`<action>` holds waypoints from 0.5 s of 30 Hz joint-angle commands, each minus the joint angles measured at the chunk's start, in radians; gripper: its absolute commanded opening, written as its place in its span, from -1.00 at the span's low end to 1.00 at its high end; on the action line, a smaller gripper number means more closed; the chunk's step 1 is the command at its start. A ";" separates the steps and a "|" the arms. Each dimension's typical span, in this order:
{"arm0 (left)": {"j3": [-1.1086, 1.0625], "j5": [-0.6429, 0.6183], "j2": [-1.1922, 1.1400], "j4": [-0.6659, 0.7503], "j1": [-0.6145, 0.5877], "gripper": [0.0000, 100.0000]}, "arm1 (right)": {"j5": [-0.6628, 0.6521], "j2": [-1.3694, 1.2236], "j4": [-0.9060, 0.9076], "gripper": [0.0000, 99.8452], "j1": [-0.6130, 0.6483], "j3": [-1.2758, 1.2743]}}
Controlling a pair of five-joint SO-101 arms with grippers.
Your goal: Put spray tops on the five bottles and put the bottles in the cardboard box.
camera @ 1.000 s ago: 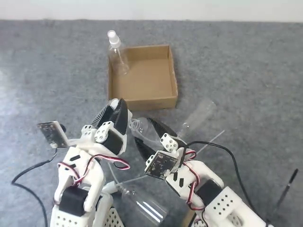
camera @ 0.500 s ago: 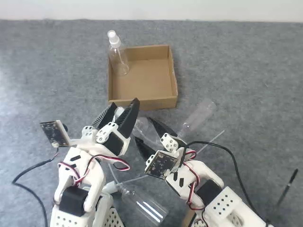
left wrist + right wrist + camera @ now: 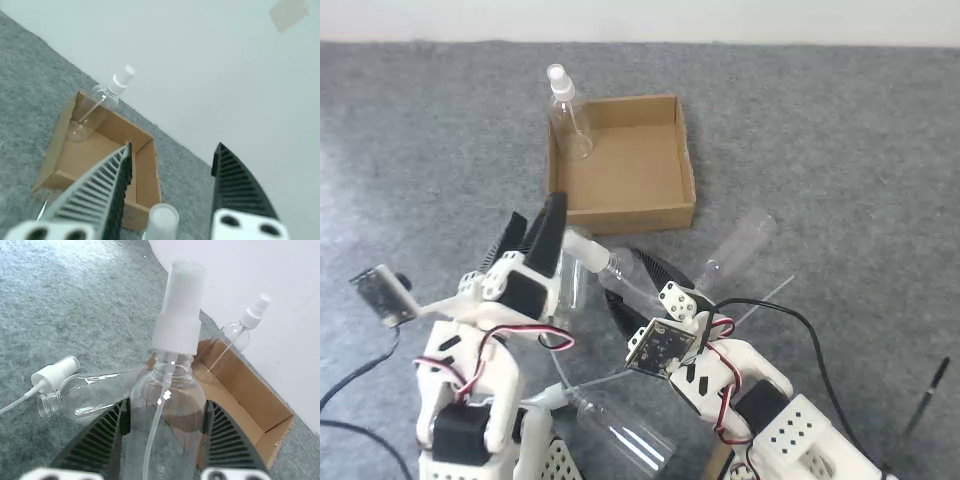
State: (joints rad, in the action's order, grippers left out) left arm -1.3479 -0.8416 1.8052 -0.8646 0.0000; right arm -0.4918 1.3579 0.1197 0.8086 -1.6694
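Spray top on, bottle not boxed yet

The right gripper (image 3: 165, 415) squeezes a bottle (image 3: 167, 390) near the cardboard box (image 3: 620, 215), in the middle of the table. A spray top (image 3: 180, 305) sits on it. The left gripper (image 3: 172, 150) is wide open nearby. Next, I think: into the box.

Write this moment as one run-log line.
right pincer: shut on bottle, spray top on | left pincer: open, near that top | cardboard box: one capped bottle inside
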 commanded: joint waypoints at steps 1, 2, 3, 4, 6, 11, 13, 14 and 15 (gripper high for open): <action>0.053 -0.017 -0.006 0.003 -0.029 -0.51 | -0.006 0.022 0.002 -0.81 -0.008 -0.021; 0.051 -0.017 -0.006 0.002 -0.037 -0.51 | -0.005 0.022 -0.002 -0.81 -0.018 -0.021; 0.050 -0.017 -0.006 0.002 -0.048 -0.51 | -0.005 0.022 -0.007 -0.81 -0.025 -0.021; 0.050 -0.018 -0.006 0.000 -0.061 -0.51 | -0.005 0.022 -0.012 -0.81 -0.031 -0.020; 0.048 -0.018 -0.006 0.000 -0.081 -0.52 | -0.005 0.024 -0.044 -0.81 -0.035 -0.021; 0.038 -0.018 -0.006 0.002 -0.075 -0.52 | -0.005 0.024 -0.065 -0.81 -0.033 -0.021; 0.022 -0.018 -0.006 0.008 -0.074 -0.52 | -0.003 0.024 -0.065 -0.81 -0.028 -0.020; 0.015 -0.017 -0.006 0.017 -0.074 -0.52 | -0.003 0.024 -0.065 -0.81 -0.028 -0.017; 0.012 -0.017 -0.008 0.025 -0.074 -0.52 | 0.006 0.024 -0.067 -0.81 -0.028 -0.015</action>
State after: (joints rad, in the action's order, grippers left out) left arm -1.3479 -0.8508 1.8052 -0.8646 -0.0736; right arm -0.4918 1.3579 0.0798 0.7856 -1.6694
